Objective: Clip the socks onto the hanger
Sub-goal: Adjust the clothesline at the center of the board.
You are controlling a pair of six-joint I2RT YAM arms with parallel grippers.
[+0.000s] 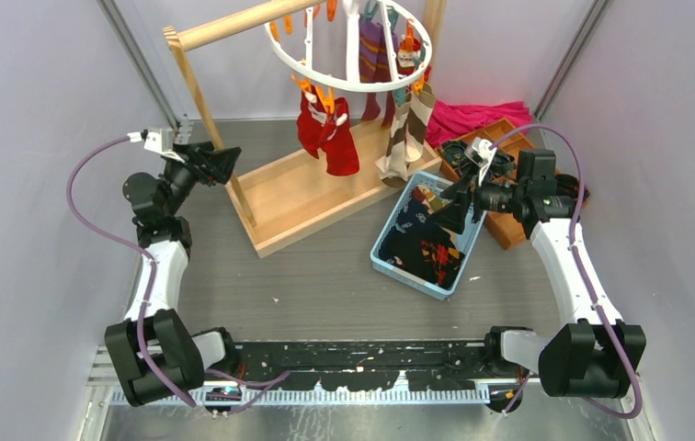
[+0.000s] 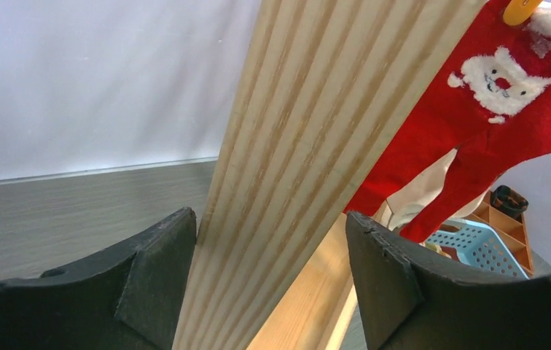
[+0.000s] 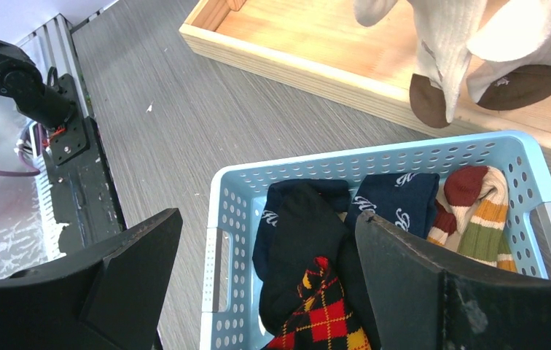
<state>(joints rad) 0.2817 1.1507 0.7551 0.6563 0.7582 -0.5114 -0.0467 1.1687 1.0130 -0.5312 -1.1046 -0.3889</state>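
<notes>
Partway there: Santa socks (image 1: 330,138) and others hang clipped on the round hanger (image 1: 353,84), upper centre. Loose socks (image 3: 309,240) lie in the blue basket (image 3: 374,157), mid-frame. Right gripper (image 3: 269,219) hovers above, jaws spread. Left gripper (image 2: 271,226) flanks the wooden post (image 2: 316,146); its jaws are closing but do not clamp it yet.

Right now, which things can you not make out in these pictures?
Top external: hanger ring cut by top edge; far clips unseen.
Left wrist: wooden post fills the view, hiding whatever stands behind.
Right wrist: argyle sock cut by bottom edge; right end effector hides part of basket.
</notes>
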